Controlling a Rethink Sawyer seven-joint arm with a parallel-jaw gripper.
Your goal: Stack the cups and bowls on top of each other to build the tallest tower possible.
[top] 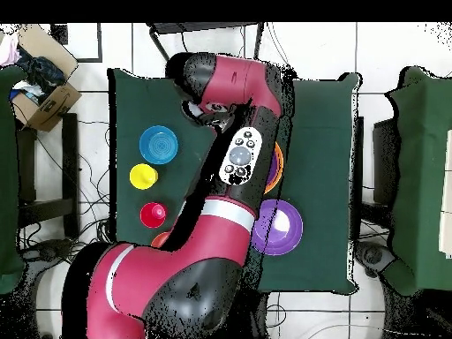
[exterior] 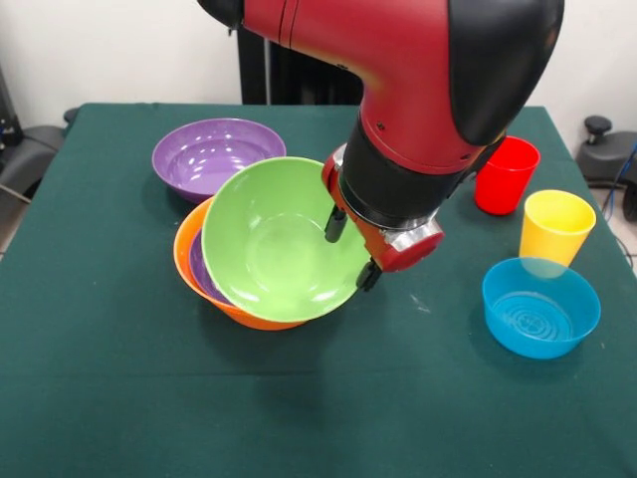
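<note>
A large orange bowl (exterior: 239, 311) sits left of centre with a purple bowl (exterior: 202, 274) nested inside it. In that stack leans the lime green bowl (exterior: 274, 239), tipped steeply so its opening faces the camera. My gripper (exterior: 353, 249) is open at the green bowl's right rim, with one finger inside and one outside. A second purple bowl (exterior: 217, 154) stands alone behind the stack. To the right are the red cup (exterior: 506, 174), the yellow cup (exterior: 555, 227) and a blue bowl (exterior: 540, 307). In the overhead view the arm hides the gripper and the green bowl.
From above, the blue bowl (top: 159, 144), yellow cup (top: 143, 176) and red cup (top: 153, 214) line up along the cloth's left side. An orange edge (top: 161, 238) shows beside the arm. The lone purple bowl (top: 281, 228) lies right of the arm. A cardboard box (top: 42, 71) sits off the table.
</note>
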